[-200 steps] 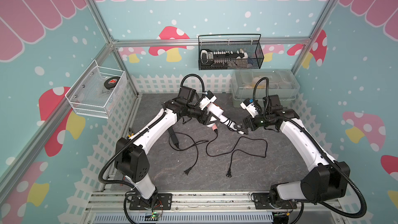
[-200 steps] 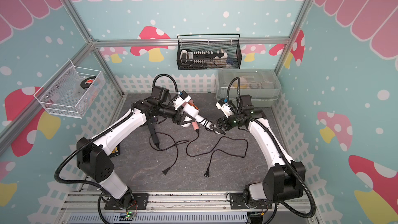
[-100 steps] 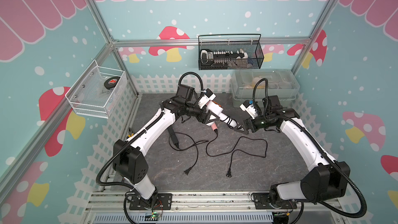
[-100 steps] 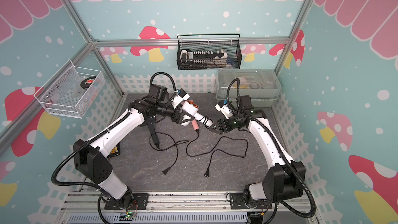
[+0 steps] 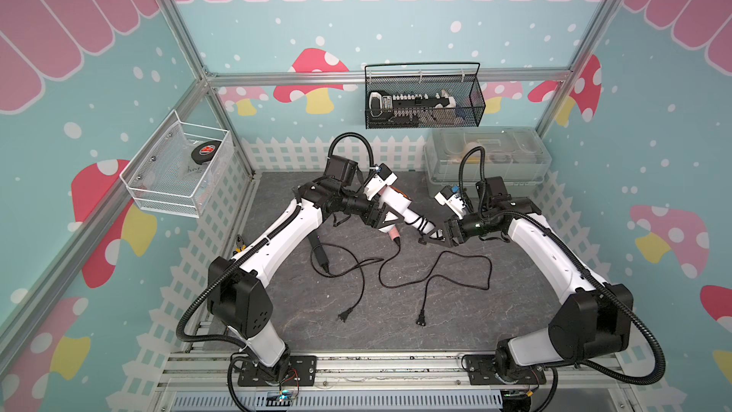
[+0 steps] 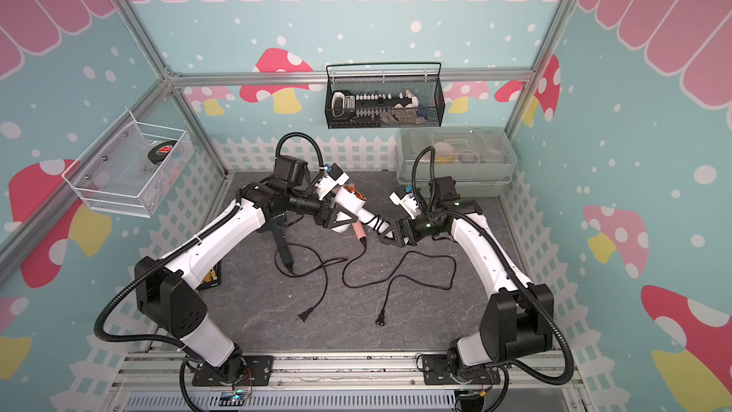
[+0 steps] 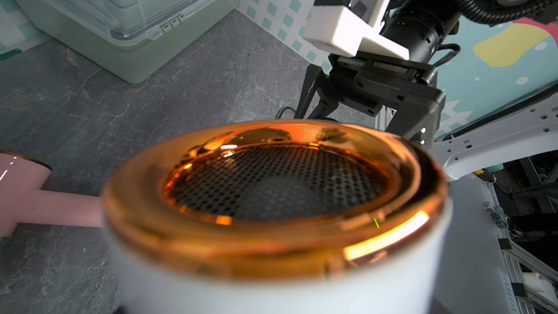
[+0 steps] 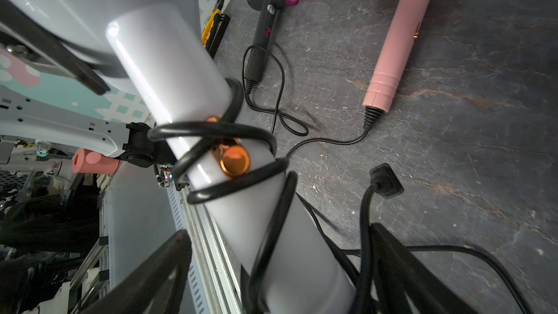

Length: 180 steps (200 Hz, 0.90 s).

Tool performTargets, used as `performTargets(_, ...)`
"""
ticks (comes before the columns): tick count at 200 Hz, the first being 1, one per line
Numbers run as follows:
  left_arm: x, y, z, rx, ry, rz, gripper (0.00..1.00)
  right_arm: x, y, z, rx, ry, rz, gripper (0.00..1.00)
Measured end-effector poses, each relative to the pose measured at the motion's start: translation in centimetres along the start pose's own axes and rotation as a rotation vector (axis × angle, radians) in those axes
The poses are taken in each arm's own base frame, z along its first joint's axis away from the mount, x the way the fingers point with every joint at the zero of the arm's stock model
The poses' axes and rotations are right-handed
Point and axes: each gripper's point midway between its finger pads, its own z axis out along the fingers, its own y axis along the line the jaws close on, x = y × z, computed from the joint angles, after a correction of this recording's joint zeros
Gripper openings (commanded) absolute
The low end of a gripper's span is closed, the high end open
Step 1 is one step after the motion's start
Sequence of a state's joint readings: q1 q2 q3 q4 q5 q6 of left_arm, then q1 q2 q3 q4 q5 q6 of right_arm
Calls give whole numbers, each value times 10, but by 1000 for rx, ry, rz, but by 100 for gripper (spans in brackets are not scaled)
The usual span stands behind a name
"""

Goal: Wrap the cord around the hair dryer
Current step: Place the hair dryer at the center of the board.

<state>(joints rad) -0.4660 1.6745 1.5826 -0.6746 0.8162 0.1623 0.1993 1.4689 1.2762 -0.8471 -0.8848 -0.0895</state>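
Observation:
My left gripper [image 5: 385,216] is shut on the barrel of the white hair dryer [image 5: 396,202], held above the table. Its copper-rimmed grille [image 7: 271,188] fills the left wrist view and hides the jaws. The black cord [image 8: 211,134] is coiled several times round the handle. My right gripper [image 5: 433,233] is open, and its fingers [image 8: 157,270] straddle the handle's end. The cord's tail runs along one finger to the plug [image 8: 386,181].
A pink dryer [image 8: 401,25] and a black-and-magenta dryer [image 8: 265,25] lie on the mat. Their loose cords [image 5: 435,271] and plugs [image 5: 422,318] sprawl across the middle. A clear lidded bin [image 5: 487,160] stands at the back right. Wire baskets [image 5: 422,103] hang on the walls.
The right gripper has moved left onto the handle's end, its jaws still open. The left arm has shifted slightly with the dryer.

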Motion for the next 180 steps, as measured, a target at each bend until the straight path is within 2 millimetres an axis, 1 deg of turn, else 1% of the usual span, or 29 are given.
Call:
performTargets(22,2,-3,0,12,6,-6,0,-1,8,11,-51,12,-21,84)
performTargets(47,4,-6,1,27,13,-10,0,-1,13,23,-90,32,-40,76)
performTargets(68,6,-6,1,29,24,-21,0,1,12,28,-104,44,-41,67)
performTargets(90,6,-6,1,31,28,-25,0,1,12,31,-114,47,-52,61)
performTargets(114,5,-2,4,40,26,-35,0,-1,18,31,-145,33,-115,43)
performTargets(126,2,5,4,34,19,-39,0,-2,24,33,-174,27,-156,35)
performTargets(134,-1,8,5,32,10,-32,0,-1,28,35,-182,35,-154,28)
performTargets(157,-2,13,7,26,10,-30,0,-1,24,37,-181,35,-144,13)
performTargets(172,-3,16,9,19,10,-28,0,-1,21,40,-180,31,-141,0)
performTargets(180,-3,18,10,13,11,-28,0,-1,19,41,-181,26,-140,0)
